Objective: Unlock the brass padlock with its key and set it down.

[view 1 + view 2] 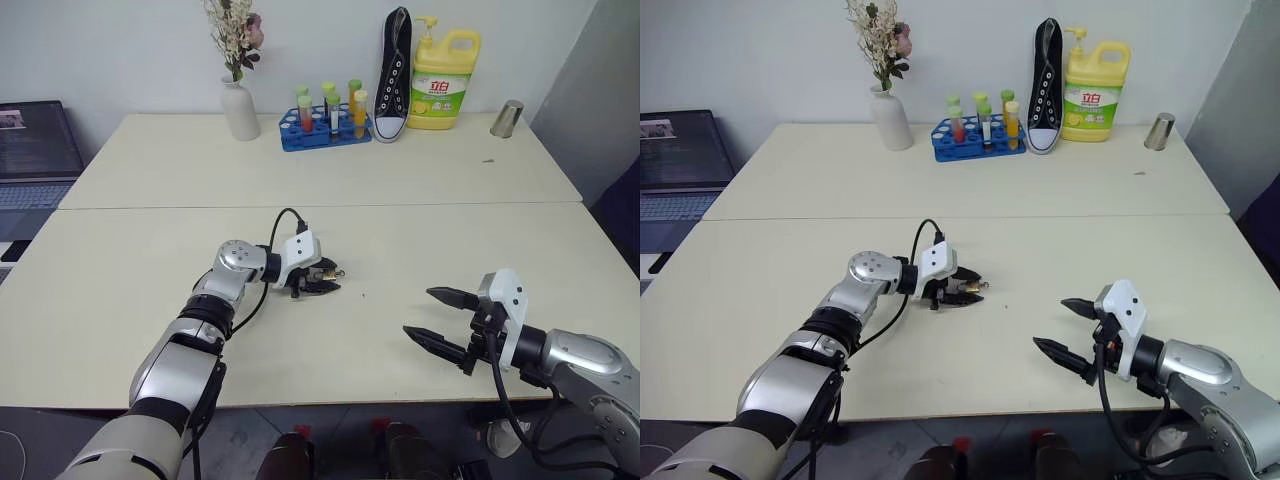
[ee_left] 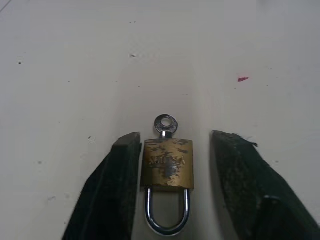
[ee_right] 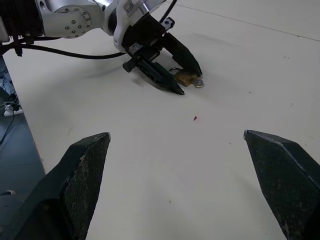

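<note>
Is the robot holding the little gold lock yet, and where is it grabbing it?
Not yet. The brass padlock lies on the table between the left gripper's fingers; one finger touches its side, the other is apart. The right gripper is open, holding nothing.

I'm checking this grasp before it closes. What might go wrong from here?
The left tool straddles the small brass padlock off-centre: one finger touches it, the other stands clear, so closing may push it sideways across the cream table. The tiny silvery key already in the lock could get jarred.

- It looks like a test room in a lab.
- A rack of test tubes (image 1: 325, 118) stands on the table (image 1: 150, 170).
- A laptop (image 1: 35, 150) sits beside that table.
</note>
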